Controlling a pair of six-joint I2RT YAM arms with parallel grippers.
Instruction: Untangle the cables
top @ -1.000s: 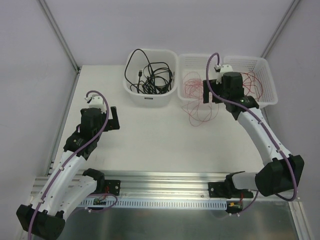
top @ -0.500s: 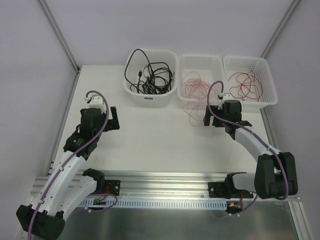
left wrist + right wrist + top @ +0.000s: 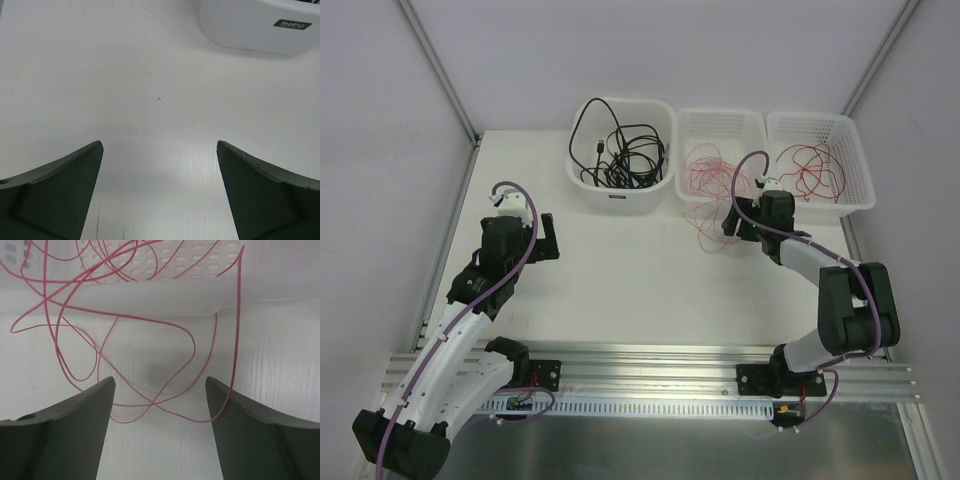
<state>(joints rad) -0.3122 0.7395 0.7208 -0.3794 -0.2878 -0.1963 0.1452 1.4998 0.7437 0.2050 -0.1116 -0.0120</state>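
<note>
The rounded white plastic tub (image 3: 250, 25) looks smooth and glossy, the white table top (image 3: 150, 90) matt and finely ribbed, the thin red wires (image 3: 705, 178) slick.

Red wires (image 3: 705, 178): thin, red-pink. Black cables (image 3: 620, 155): black. Tub (image 3: 620, 200): plain white, dark label, white lettering. Middle basket (image 3: 722, 113), right basket (image 3: 820, 117): white, slotted walls. Table (image 3: 620, 290): white. Arm cables (image 3: 736, 195): purple.

White table (image 3: 640, 285) bears a tub (image 3: 620, 198) and two mesh baskets (image 3: 720, 113); red wire loops (image 3: 236, 350) lie just ahead of the right gripper (image 3: 160, 382)
</note>
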